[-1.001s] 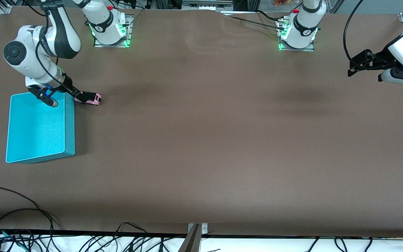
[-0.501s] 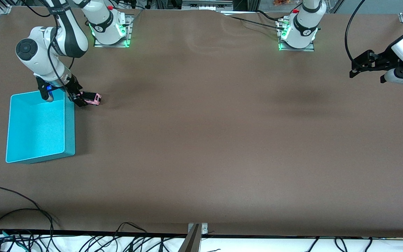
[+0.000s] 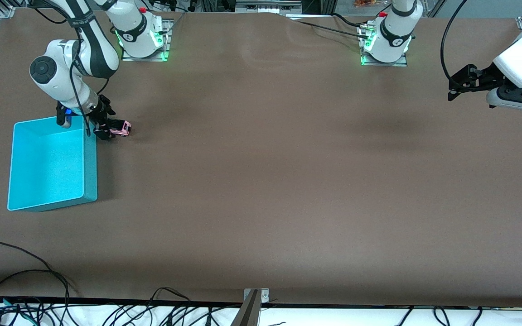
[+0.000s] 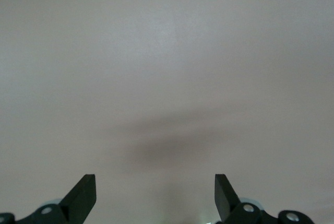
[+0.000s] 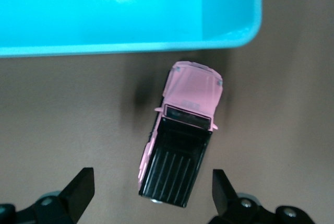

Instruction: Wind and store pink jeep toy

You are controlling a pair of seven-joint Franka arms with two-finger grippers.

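Two open grippers: the right gripper [image 3: 102, 124] is spread wide over the pink jeep toy [image 3: 119, 127], parked on the table beside the turquoise bin [image 3: 89, 167]. Grasping looks next; closing squarely is needed. The left gripper [image 3: 458, 83] is parked, empty.

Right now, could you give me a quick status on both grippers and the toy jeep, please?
Right gripper open, low over the jeep. Jeep on the table beside the bin, not held. Left gripper open, waiting over bare table. Nothing in the way.

The turquoise bin [image 5: 130, 15] runs off the right wrist view's edge. The pink jeep toy [image 3: 120, 128] is partly hidden in the front view — wheels too small to tell.
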